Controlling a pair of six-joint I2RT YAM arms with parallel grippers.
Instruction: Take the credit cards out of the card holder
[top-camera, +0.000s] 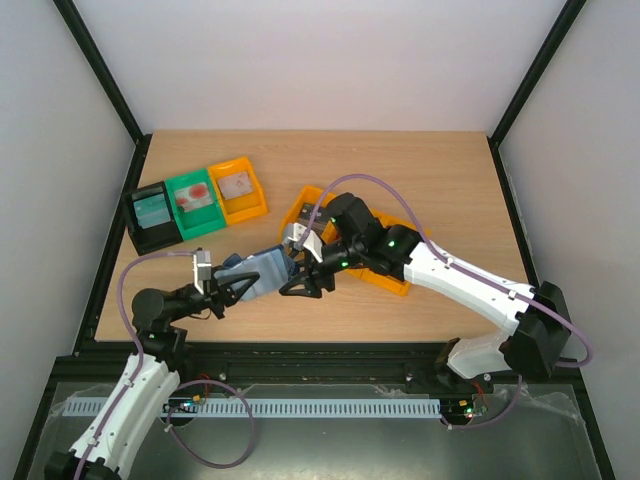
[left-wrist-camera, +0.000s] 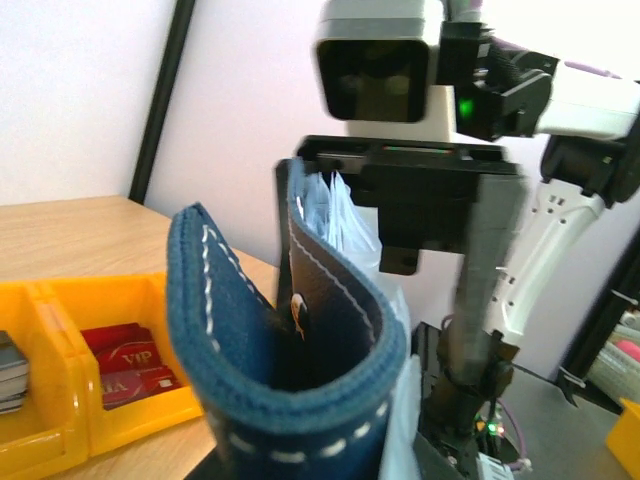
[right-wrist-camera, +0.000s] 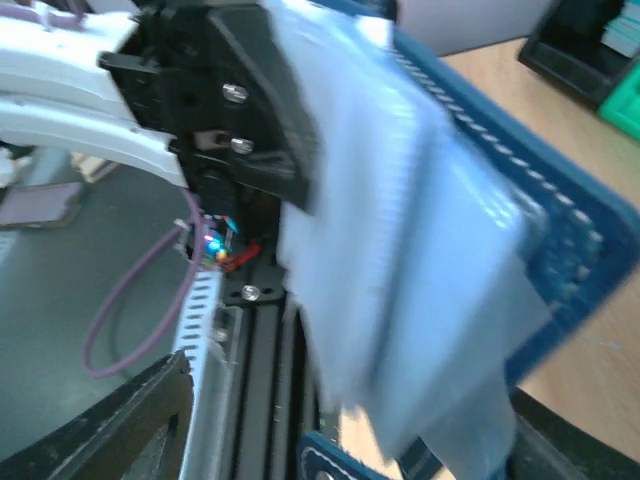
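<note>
Card holder (top-camera: 258, 270) hangs above the desk (top-camera: 400, 170) just beside the orange tray (top-camera: 302, 208), the left gripper (top-camera: 225, 283) jaws pinching its navy cover, likely so the right gripper (top-camera: 300, 278), jaws spread, can reach its pale pockets

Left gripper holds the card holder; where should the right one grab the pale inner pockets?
Probably their free edge, coming from the right, opposite the left gripper. The navy card holder wraps the other edge of the pale inner pockets, so only that loose fan sticks out, thin enough for the open right gripper to pinch flat.
</note>
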